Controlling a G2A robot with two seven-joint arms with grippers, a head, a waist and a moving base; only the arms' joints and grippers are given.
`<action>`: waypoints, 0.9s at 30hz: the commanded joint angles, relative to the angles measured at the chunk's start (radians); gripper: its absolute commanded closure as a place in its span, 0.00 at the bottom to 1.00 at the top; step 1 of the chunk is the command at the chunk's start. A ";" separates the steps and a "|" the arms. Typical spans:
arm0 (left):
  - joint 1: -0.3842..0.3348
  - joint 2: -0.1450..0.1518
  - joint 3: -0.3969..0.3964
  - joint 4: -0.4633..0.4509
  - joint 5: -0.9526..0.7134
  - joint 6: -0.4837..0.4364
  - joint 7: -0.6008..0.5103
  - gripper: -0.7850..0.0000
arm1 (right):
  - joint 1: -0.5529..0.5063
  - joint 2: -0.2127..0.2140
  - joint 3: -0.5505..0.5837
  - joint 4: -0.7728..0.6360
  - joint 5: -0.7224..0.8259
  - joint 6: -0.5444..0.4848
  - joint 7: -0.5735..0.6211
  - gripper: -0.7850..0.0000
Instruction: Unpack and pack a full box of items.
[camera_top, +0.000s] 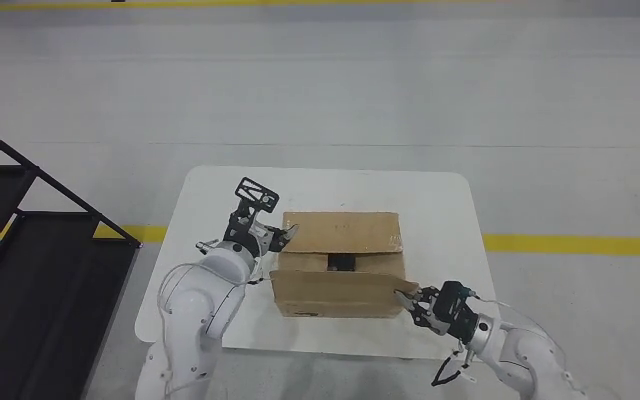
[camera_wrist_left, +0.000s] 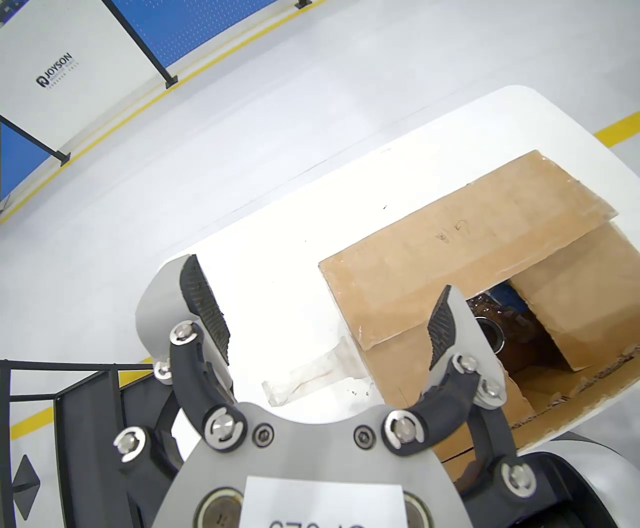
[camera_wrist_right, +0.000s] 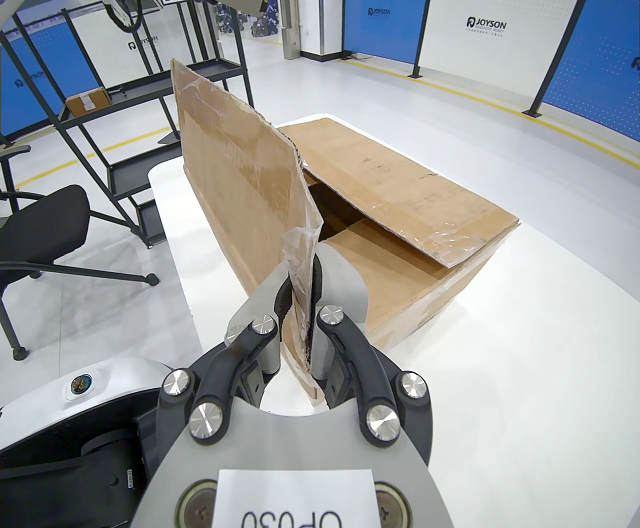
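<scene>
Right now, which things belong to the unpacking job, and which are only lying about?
Job: cardboard box; its flap, pinched by the right gripper; dark items inside; open left gripper.
Lying about: tape scrap on the table; black rack; office chair; small box on the rack.

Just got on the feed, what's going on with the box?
The right gripper is shut on the near flap of the box, holding it upright. The left gripper is open at the box's opposite end, holding nothing. The far flap lies across the top; dark items show through the gap.
</scene>
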 joint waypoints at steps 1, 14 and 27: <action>-0.004 -0.002 0.007 0.026 -0.020 0.020 -0.069 0.00 | 0.002 0.001 -0.002 0.002 0.002 -0.001 0.000 1.00; -0.124 -0.007 0.043 0.094 -0.112 0.028 -0.470 0.00 | 0.004 0.008 -0.008 0.003 -0.005 -0.003 -0.022 1.00; -0.129 0.008 0.088 0.046 -0.122 -0.133 -0.588 0.00 | 0.008 0.014 0.010 0.003 0.092 -0.026 -0.027 0.24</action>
